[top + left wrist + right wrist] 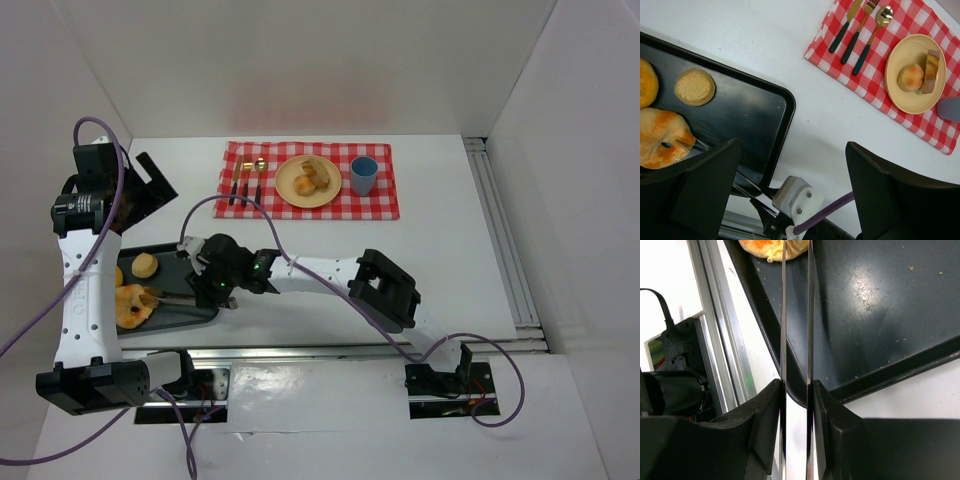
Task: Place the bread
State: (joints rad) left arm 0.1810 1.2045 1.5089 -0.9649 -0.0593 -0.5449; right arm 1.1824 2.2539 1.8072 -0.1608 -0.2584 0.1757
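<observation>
Low in the frame, the right gripper (796, 390) is clamped on the tongs (784, 315), their tips at the ring-shaped bread (131, 306) on the black tray (880, 315), lower left. The left gripper (792, 167) hangs above, jaws wide apart. Top centre, more bread (911, 77) sits on the yellow plate (907, 47).

At the left of the top view, a dark tray (172, 272) holds a flat, pale round bun (145, 265), a golden bun (645, 82) partly hidden by the left arm, and a glossy ring-shaped piece (130, 305) touched by thin tongs (165, 296). Upper centre, more pieces (310, 180) sit bunched on a pale yellow plate (288, 192).
</observation>
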